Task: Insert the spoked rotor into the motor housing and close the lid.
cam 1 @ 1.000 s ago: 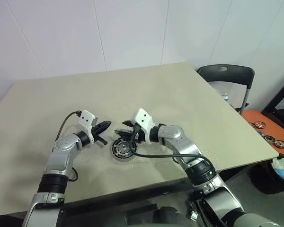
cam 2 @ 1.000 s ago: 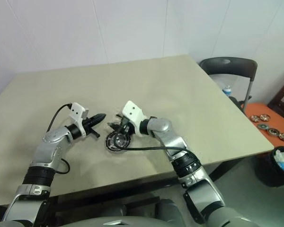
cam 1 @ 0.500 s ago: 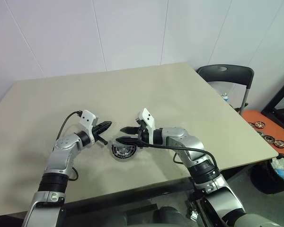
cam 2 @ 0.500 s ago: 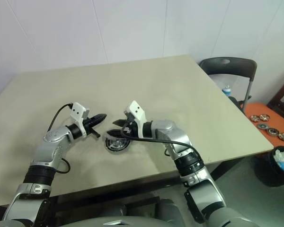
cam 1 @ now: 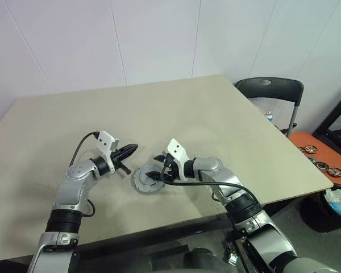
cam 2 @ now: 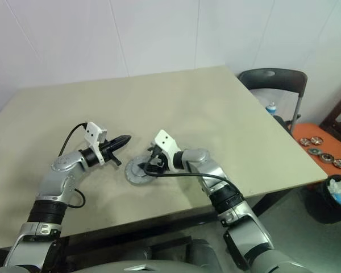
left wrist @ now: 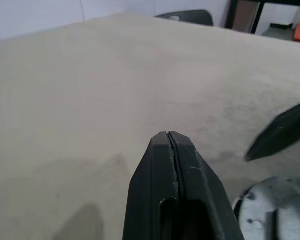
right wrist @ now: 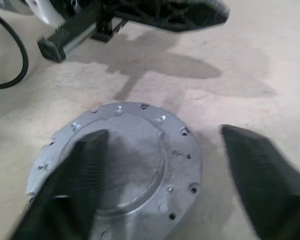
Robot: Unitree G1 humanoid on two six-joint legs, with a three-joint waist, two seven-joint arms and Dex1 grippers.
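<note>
The lid [cam 1: 145, 180] lies flat on the table [cam 1: 187, 114], toward its near edge. The left gripper [cam 1: 132, 149] hovers just left of and beyond it; the right gripper [cam 1: 157, 169] reaches over its right side. A chair [cam 1: 271, 91] stands off the table's far right corner.

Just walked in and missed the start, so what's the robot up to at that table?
It is assembling a motor. The silver-grey lid lies flat on the table, covering the stack beneath. The right gripper hovers over it with jaws open, holding nothing. The left gripper is shut and empty beside it.
</note>
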